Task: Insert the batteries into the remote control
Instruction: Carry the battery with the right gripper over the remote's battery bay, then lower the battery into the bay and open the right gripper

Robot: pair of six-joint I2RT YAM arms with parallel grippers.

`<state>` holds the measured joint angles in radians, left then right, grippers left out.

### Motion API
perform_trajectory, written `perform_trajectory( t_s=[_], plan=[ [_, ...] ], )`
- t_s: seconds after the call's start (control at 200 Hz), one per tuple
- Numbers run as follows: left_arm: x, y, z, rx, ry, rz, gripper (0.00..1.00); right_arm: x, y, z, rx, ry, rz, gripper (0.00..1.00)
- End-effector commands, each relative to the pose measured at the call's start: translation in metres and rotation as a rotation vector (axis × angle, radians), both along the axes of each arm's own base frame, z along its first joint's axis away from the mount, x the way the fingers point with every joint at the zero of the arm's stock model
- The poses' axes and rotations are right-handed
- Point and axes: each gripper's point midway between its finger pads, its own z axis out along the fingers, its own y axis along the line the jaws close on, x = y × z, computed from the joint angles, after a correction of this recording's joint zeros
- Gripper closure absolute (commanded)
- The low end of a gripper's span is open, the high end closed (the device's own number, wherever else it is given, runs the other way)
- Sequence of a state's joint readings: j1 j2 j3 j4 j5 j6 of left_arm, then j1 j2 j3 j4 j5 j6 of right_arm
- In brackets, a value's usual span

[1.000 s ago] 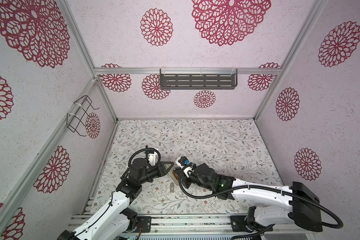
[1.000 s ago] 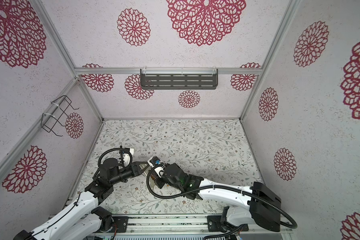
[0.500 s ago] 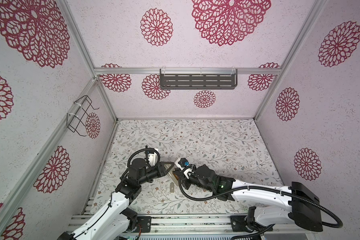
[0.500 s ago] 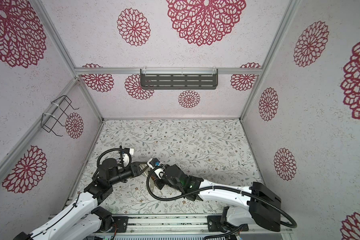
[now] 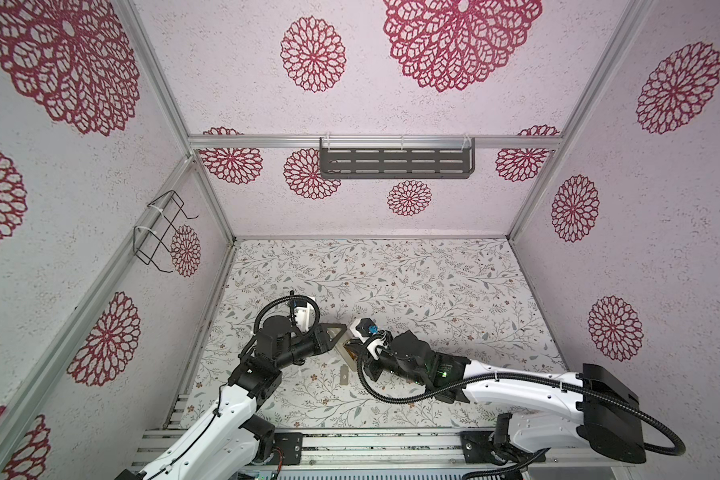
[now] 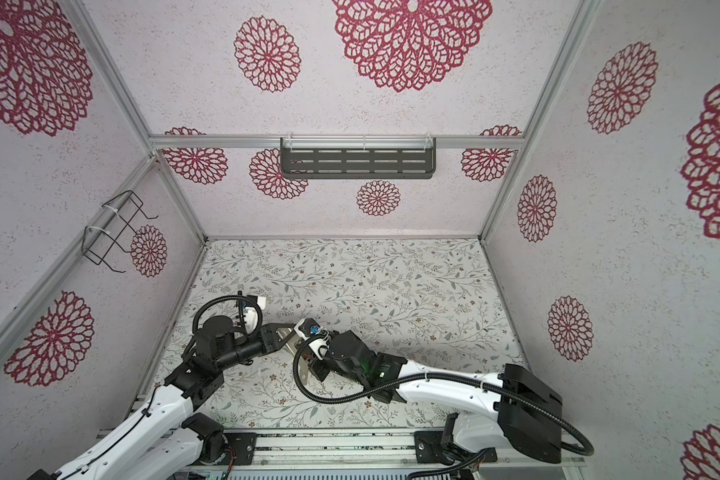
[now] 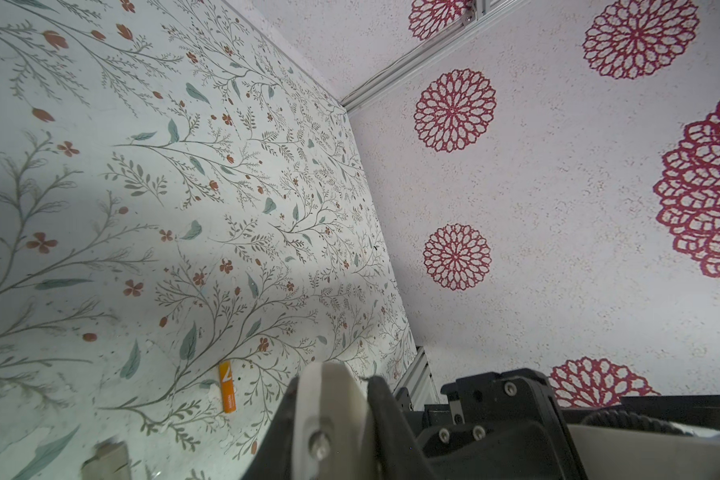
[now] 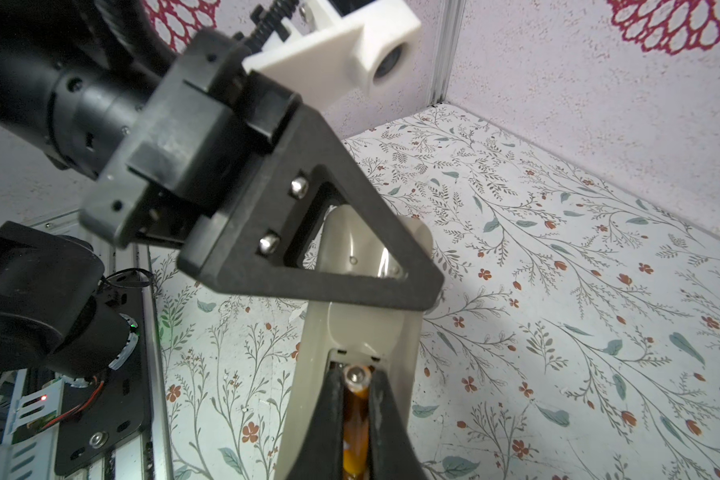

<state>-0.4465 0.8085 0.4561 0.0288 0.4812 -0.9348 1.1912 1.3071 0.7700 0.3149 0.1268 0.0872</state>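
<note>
Floral-printed tabletop (image 8: 558, 291) fills the lower centre of both top views, with a small pale rectangular cover piece (image 5: 344, 373) lying nearest. Just beyond it, the right gripper (image 8: 356, 386) pinches a slim orange cylindrical battery (image 8: 355, 419) at the open bay of the beige plastic remote control (image 8: 371, 328). The left gripper (image 5: 338, 332) clamps the remote's far end. A second orange battery (image 7: 226, 386) lies loose on the tabletop.

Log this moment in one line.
left gripper: shut on remote | right gripper: shut on battery at remote's open end | second battery: on table

Battery (image 8: 355, 424) mostly hidden btwn R jaws; remote (image 8: 366, 328) cut off.
</note>
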Motion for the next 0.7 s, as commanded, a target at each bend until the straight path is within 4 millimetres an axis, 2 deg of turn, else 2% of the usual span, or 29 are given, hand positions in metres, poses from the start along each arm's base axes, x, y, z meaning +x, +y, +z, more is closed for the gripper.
perform_trajectory(
  t_s=[0.0, 0.2, 0.485, 0.695],
  plan=[
    [-0.002, -0.001, 0.016, 0.005, -0.053, -0.020, 1.00, 0.012, -0.007, -0.006, -0.061, -0.027, -0.053, 1.00],
    [-0.002, -0.001, 0.015, 0.007, -0.052, -0.022, 1.00, 0.013, -0.005, -0.012, -0.082, -0.024, -0.058, 1.00],
    [-0.001, -0.003, 0.016, 0.001, -0.055, -0.030, 1.00, 0.015, -0.005, -0.009, -0.074, -0.026, -0.068, 0.81],
    [-0.001, -0.005, 0.013, -0.009, -0.049, -0.038, 1.00, 0.012, -0.006, -0.003, -0.043, -0.028, -0.058, 0.74]
  ],
)
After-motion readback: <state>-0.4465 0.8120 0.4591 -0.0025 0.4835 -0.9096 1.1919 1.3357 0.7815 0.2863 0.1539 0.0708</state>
